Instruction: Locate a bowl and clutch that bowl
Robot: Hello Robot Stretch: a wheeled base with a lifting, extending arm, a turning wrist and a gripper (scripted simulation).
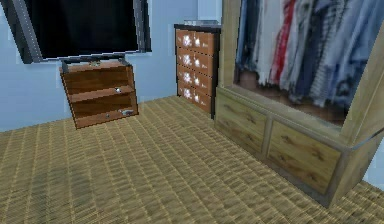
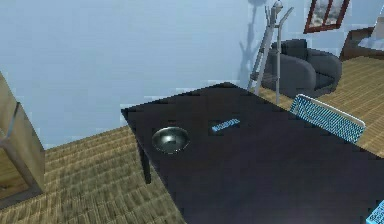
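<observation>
Conveniently, the bowl [image 2: 171, 139] sits near the dark table's [image 2: 280, 170] corner, out on the reaching side, so a reach seems plausible; the gripper's state cannot be told.

No legible text, label, number or sign in either view. Small blue flat item [image 2: 225, 126] on desk [image 2: 300, 175]: surface marks too small to make out. Chest of drawers [image 1: 196, 66]: pale spots on drawer fronts, not readable as lettering.
</observation>
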